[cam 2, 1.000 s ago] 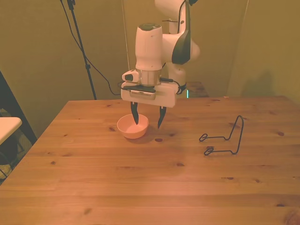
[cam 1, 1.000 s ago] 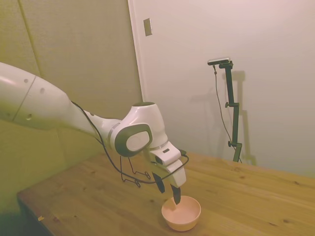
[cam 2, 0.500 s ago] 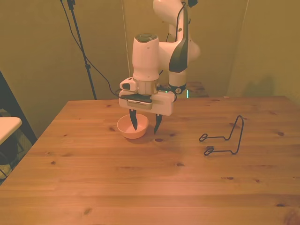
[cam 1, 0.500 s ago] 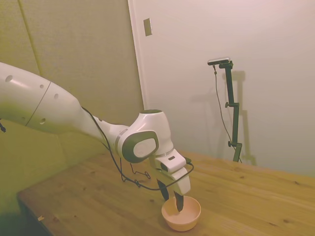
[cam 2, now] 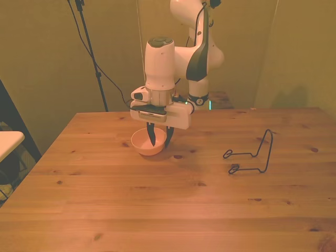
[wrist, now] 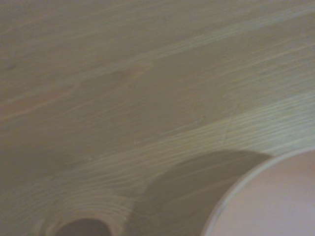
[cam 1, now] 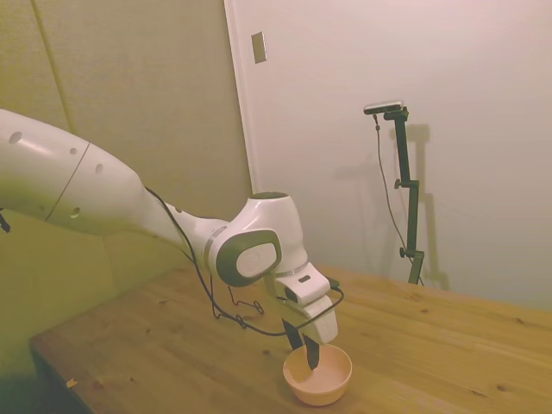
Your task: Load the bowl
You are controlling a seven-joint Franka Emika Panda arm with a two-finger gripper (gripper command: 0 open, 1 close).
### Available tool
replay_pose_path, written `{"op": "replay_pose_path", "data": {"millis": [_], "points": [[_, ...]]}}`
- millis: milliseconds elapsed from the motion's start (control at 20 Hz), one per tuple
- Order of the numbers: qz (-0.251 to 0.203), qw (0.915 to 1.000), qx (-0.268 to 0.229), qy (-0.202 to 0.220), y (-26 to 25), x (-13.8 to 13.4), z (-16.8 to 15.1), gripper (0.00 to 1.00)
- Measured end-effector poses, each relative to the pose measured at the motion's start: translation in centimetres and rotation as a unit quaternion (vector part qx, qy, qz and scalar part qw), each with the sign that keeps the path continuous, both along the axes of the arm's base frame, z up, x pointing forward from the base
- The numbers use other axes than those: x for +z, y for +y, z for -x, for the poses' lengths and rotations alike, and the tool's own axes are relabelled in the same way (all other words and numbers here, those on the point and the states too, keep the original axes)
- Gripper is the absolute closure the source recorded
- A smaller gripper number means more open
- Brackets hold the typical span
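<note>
From the wrist camera I see wood grain close up and a curved slice of the bowl (wrist: 275,201), pale and smooth, casting a dark shadow on the table (wrist: 123,98). In the front view, the near part of the table (cam 2: 157,210) is bare wood with knots. Farther back, toward the front view's right, a thin black wire rack (cam 2: 251,155) stands on the boards, well apart from everything else. The bowl (cam 2: 145,145) sits upright in the far half of the table, toward the front view's left, not far from the far edge. The gripper (cam 2: 159,138) hangs right at it with a narrow gap between its dark fingers: one finger is down inside the bowl, the other just outside the rim on the side toward the rack, so the wall lies between them. I cannot tell whether they are pressing on it. The side view shows the same: the gripper (cam 1: 304,348) at the bowl (cam 1: 321,380), fingertips dipping past the rim, the white arm (cam 1: 172,224) sloping down to it.
</note>
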State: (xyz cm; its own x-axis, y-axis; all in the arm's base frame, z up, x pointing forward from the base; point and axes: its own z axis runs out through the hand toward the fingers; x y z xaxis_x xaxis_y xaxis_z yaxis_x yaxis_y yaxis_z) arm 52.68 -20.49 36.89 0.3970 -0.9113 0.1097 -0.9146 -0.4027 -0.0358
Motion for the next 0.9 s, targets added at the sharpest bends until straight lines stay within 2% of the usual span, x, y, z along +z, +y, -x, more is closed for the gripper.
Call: {"op": "replay_pose_path", "data": {"millis": [300, 650, 800, 900], "points": [[-0.002, 1.0000, -0.001, 0.003, -0.1, -0.5, -0.3, 1.00], [-0.006, 0.9999, -0.002, -0.010, 0.0, 0.5, -0.8, 1.00], [-0.029, 0.9990, 0.009, -0.032, 1.0, 2.0, -1.1, 1.00], [-0.060, 0.9964, 0.024, -0.056, 2.5, 3.9, -1.3, 1.00]]}}
